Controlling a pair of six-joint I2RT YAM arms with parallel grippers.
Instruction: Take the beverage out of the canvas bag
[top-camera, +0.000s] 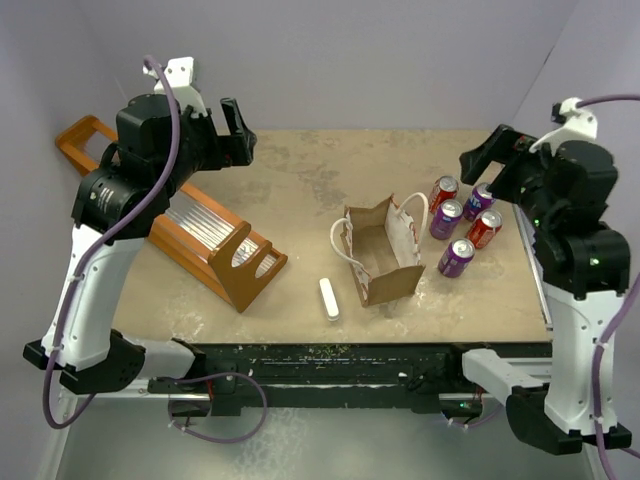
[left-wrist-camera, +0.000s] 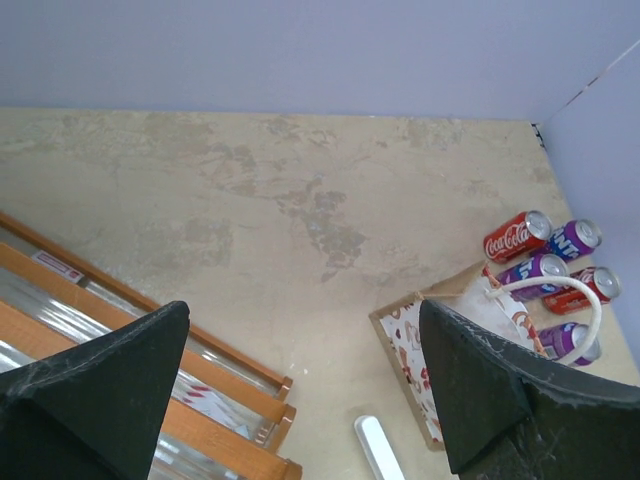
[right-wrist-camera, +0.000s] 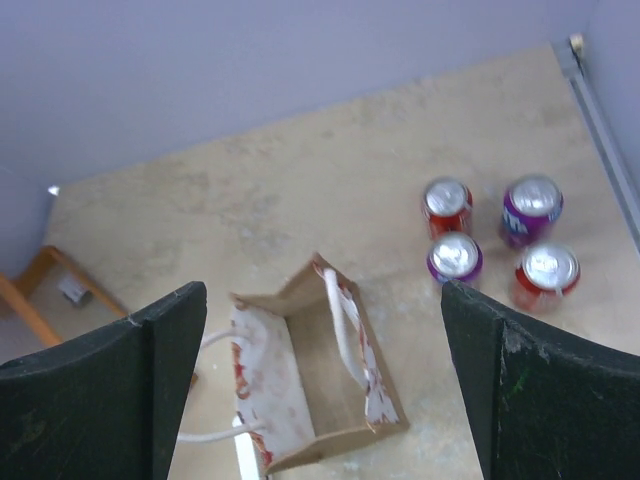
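From above, the canvas bag (top-camera: 385, 262) stands open mid-table, with five cans (top-camera: 447, 218) just to its right. The left gripper (top-camera: 236, 132) and right gripper (top-camera: 488, 168) hang raised, jaws apart.

Left wrist: jaws spread wide, holding nothing, with the bag (left-wrist-camera: 410, 345) at lower right.

Right wrist: jaws wide over the bag (right-wrist-camera: 300, 370), with four cans (right-wrist-camera: 455, 258) upright beside it.

Upright open canvas bag (top-camera: 383, 250) beside cans (top-camera: 446, 218)
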